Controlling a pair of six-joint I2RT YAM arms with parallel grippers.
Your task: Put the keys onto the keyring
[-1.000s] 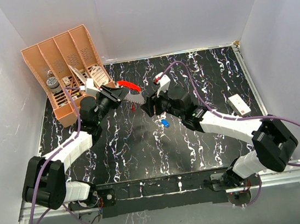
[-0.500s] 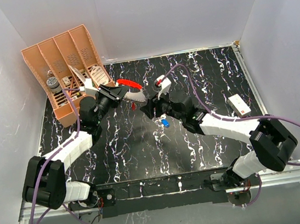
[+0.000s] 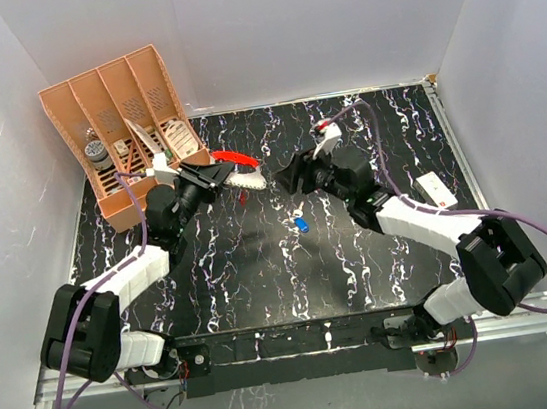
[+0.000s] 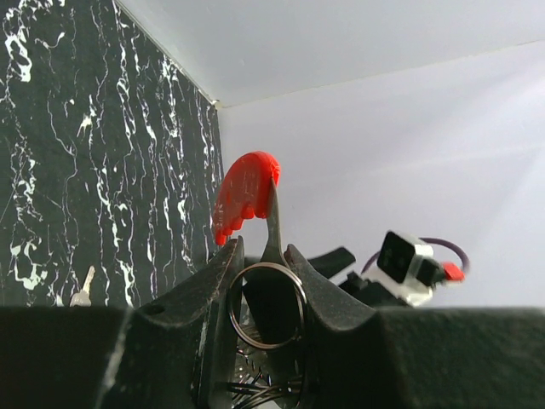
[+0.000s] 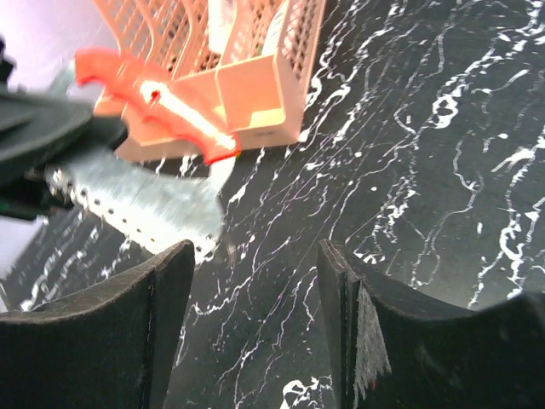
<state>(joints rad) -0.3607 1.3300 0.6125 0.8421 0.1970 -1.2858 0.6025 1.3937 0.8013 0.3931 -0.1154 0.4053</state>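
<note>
My left gripper (image 3: 211, 176) is shut on the keyring and holds it above the table. The keyring's red loop (image 3: 234, 157) and whitish-grey tag (image 3: 248, 180) stick out past the jaws. In the left wrist view a metal ring (image 4: 266, 294) sits between the closed jaws, with the red loop (image 4: 245, 194) above. The red-headed key (image 3: 242, 196) shows just below the tag; I cannot tell if it hangs from the ring. The blue-headed key (image 3: 301, 224) lies on the table. My right gripper (image 3: 285, 175) is open and empty, right of the tag (image 5: 136, 204) and red loop (image 5: 153, 102).
An orange slotted organizer (image 3: 108, 95) with small items stands at the back left, close behind the left gripper; it also shows in the right wrist view (image 5: 255, 77). A small white box (image 3: 436, 190) lies at the right. White walls enclose the black marbled table (image 3: 263, 276).
My right gripper has drawn back to the right and away from the keyring. The left gripper has stayed put with the keyring. The blue key has not moved.
</note>
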